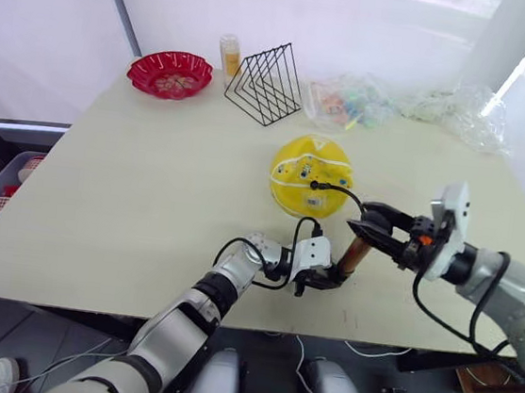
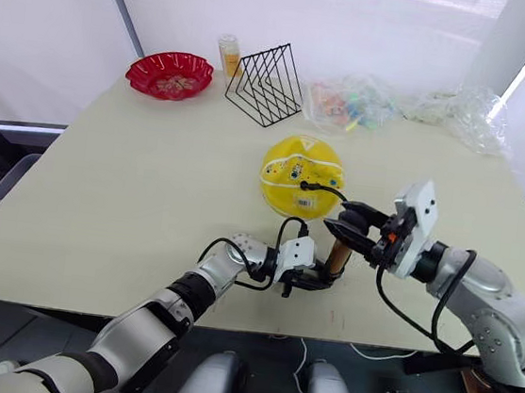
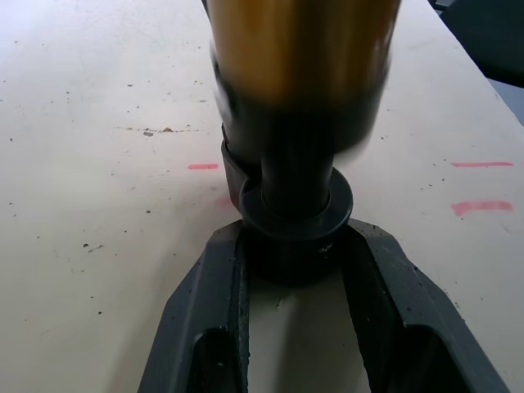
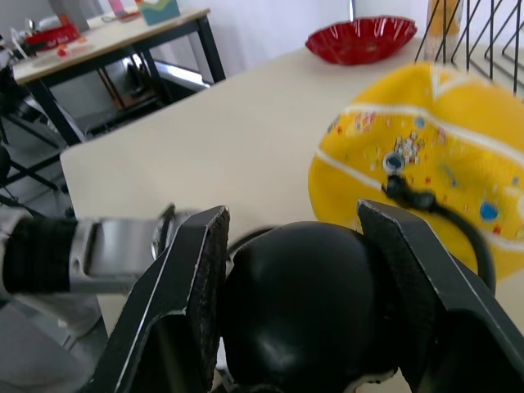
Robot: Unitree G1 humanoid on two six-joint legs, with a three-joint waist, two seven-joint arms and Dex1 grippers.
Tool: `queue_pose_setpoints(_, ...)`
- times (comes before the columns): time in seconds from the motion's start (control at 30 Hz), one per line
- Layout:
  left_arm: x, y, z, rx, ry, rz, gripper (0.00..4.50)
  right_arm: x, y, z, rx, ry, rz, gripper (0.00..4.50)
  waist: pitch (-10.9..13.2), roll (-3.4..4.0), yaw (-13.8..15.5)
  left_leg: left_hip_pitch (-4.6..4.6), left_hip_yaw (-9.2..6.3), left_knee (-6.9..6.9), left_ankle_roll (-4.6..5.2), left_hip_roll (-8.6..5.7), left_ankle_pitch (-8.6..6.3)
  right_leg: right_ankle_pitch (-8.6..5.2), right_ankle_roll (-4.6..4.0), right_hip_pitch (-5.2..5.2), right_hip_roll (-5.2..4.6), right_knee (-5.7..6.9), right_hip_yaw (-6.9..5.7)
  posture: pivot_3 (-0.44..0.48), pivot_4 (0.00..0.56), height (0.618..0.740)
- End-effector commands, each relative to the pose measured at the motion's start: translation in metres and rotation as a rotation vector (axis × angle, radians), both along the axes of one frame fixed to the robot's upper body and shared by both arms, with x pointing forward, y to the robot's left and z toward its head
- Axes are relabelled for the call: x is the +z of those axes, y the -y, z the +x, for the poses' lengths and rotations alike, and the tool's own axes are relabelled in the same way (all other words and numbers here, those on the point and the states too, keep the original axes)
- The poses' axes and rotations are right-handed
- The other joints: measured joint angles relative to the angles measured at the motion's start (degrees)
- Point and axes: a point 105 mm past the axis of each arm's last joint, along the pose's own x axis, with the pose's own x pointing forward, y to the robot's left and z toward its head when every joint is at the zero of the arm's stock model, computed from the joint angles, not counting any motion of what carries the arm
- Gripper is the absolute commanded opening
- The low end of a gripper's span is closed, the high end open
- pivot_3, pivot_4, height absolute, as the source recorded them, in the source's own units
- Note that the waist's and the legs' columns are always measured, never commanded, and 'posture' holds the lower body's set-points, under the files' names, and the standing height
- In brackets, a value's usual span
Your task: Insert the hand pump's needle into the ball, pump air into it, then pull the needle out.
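Both my grippers clamped on the hand pump (image 1: pixel 353 254).
L gripper (image 1: pixel 321 281) pinches base, R gripper (image 1: pixel 365 229) grips handle — needle (image 1: pixel 315 184) in ball (image 1: pixel 310 174).

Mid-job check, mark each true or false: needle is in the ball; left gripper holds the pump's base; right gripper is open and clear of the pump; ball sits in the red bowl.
1. The needle is in the ball: true.
2. The left gripper holds the pump's base: true.
3. The right gripper is open and clear of the pump: false, it is shut on the handle.
4. The ball sits in the red bowl: false, it sits on the table.
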Motion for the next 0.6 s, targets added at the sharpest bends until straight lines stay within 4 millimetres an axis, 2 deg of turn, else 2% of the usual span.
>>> queue_pose_setpoints(0.03, -0.044, -0.026, -0.018, 0.020, -0.127, 0.168, 1.15, -0.019, 0.004, 0.004, -0.040, 0.008, -0.032, 2.03, 0.0, 0.02, 0.0, 0.00, 0.00, 0.00, 0.00, 0.00, 0.00, 0.00, 0.00, 0.00, 0.00, 0.00, 0.00, 0.000, 0.150, 0.735)
queue_pose_setpoints(0.17, -0.044, -0.026, -0.017, 0.021, -0.127, 0.171, 1.15, -0.028, 0.006, 0.005, -0.043, 0.020, -0.034, 2.03, -0.1, -0.02, 0.0, 0.04, 0.00, 0.00, 0.00, -0.01, 0.00, 0.00, 0.01, 0.01, 0.02, 0.00, 0.00, 0.000, 0.150, 0.735)
queue_pose_setpoints(0.23, -0.044, -0.027, -0.017, 0.022, -0.128, 0.171, 1.15, -0.026, 0.006, 0.006, -0.048, 0.036, -0.017, 2.03, -0.1, -0.05, 0.0, 0.04, 0.01, 0.00, 0.00, -0.01, 0.00, 0.00, 0.01, 0.01, 0.02, 0.00, 0.00, 0.000, 0.150, 0.735)
queue_pose_setpoints(0.37, -0.044, -0.027, -0.017, 0.024, -0.127, 0.173, 1.15, 0.005, 0.012, 0.009, -0.043, 0.112, 0.045, 2.01, -0.1, -0.04, 0.0, 0.04, 0.01, 0.00, 0.00, -0.01, 0.00, 0.01, 0.00, 0.01, 0.02, 0.00, 0.01, 0.000, 0.150, 0.735)
queue_pose_setpoints(0.5, -0.044, -0.027, -0.016, 0.025, -0.124, 0.173, 1.15, 0.025, 0.017, 0.009, -0.037, 0.131, 0.076, 2.01, -0.1, -0.01, 0.0, 0.00, 0.00, 0.00, 0.00, -0.01, 0.00, 0.01, 0.00, -0.01, 0.01, 0.01, 0.01, 0.000, 0.150, 0.735)
queue_pose_setpoints(0.6, -0.044, -0.026, -0.016, 0.020, -0.119, 0.173, 1.15, 0.055, 0.022, 0.008, -0.026, 0.154, 0.112, 2.01, 0.0, 0.10, 0.0, -0.03, 0.01, 0.01, 0.00, -0.02, 0.00, 0.01, 0.00, -0.02, 0.00, 0.00, 0.02, 0.000, 0.150, 0.735)
